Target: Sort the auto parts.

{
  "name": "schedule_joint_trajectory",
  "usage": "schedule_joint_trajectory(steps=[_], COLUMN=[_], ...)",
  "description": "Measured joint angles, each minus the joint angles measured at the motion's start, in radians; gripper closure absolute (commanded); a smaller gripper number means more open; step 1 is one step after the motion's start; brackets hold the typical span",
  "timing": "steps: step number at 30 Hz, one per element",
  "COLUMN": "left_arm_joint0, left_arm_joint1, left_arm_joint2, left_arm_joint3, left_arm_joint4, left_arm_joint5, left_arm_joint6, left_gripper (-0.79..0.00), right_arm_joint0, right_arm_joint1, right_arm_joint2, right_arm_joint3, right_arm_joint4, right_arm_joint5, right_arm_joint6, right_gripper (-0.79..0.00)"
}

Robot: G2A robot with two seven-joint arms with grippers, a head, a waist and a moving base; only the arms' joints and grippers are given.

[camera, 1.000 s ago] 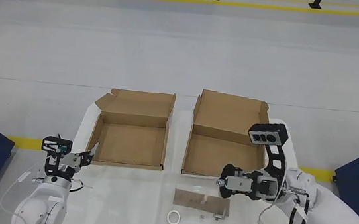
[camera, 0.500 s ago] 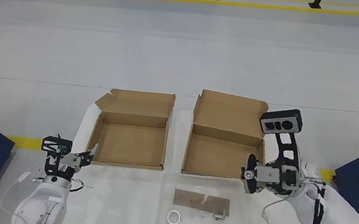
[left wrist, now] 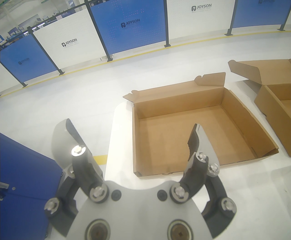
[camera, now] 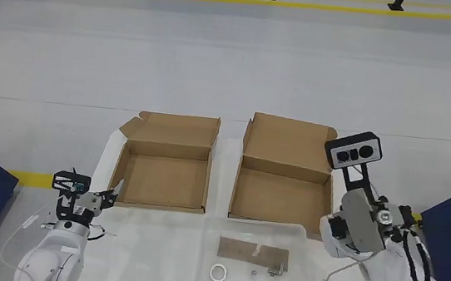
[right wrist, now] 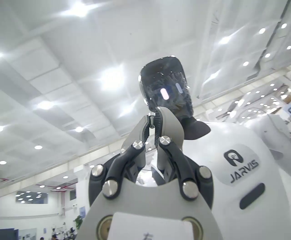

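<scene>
Clear tray (camera: pixel 299 274): white ring (camera: pixel 212 271), brown strip (camera: pixel 246 250) | right gripper (right wrist: pixel 154 118): screw (right wrist: pixel 151 119) pinched

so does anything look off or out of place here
The right gripper is tipped up toward the ceiling, away from the table, shut on a small metal part. The left box and right box sit square; nothing spilled.

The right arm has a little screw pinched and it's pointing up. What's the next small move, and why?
Probably tilt the right gripper down toward the nearer cardboard box. Its jaws are shut on the small screw and aimed upward, away from the table, and that box looks empty.
</scene>
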Motion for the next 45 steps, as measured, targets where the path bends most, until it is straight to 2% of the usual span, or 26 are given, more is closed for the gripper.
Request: schedule_joint_trajectory(steps=[6,20,31,43,45], left_arm_joint0=[0.0,0.0,0.0,0.0,0.0], left_arm_joint1=[0.0,0.0,0.0,0.0,0.0], left_arm_joint2=[0.0,0.0,0.0,0.0,0.0], left_arm_joint3=[0.0,0.0,0.0,0.0,0.0], left_arm_joint4=[0.0,0.0,0.0,0.0,0.0], left_arm_joint5=[0.0,0.0,0.0,0.0,0.0], left_arm_joint6=[0.0,0.0,0.0,0.0,0.0], left_gripper=[-0.785,-0.785,-0.785,-0.785,-0.785], right_arm_joint0=[0.001,-0.03,-0.065,-0.073,-0.088], right_arm_joint1=[-0.034,-0.064,-0.11,-0.124,-0.13], right_arm_joint2=[0.005,0.085,0.1,0.113,0.11], right_arm_joint3=[0.017,0.024,-0.002,0.007,-0.011], right_arm_joint4=[0.011,-0.304,-0.143,-0.133,-0.118], right_arm_joint5=[0.015,0.044,0.066,0.078,0.097], right_arm_joint6=[0.017,-0.098,-0.051,-0.059,-0.09], right_gripper=[0.0,0.0,0.0,0.0,0.0])
